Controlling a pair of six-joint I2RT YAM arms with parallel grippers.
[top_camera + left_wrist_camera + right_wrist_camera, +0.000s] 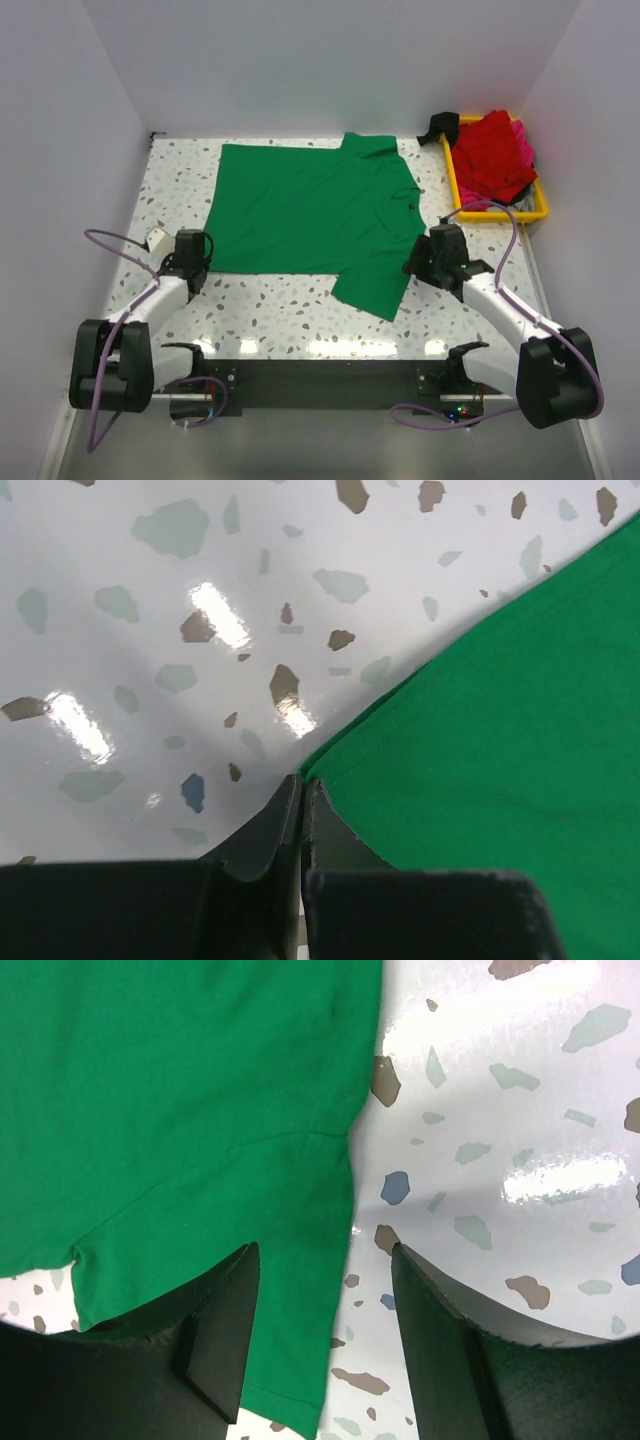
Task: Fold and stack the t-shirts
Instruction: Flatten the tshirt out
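A bright green t-shirt (310, 215) lies spread flat on the speckled table. My left gripper (200, 262) is at its near-left corner. In the left wrist view the jaws (302, 780) are shut, with the tip of the shirt's hem corner (480, 730) between them. My right gripper (414, 262) is open and low at the near right sleeve. In the right wrist view it (323, 1250) straddles the sleeve's edge (300, 1290), with one finger over cloth and one over bare table. Red t-shirts (495, 155) and a pink one (524, 140) lie piled in the tray.
The yellow tray (500, 214) stands at the back right against the right wall. A small black object (440, 126) lies by the tray's far left corner. White walls close in the table on three sides. Cables loop from both arms.
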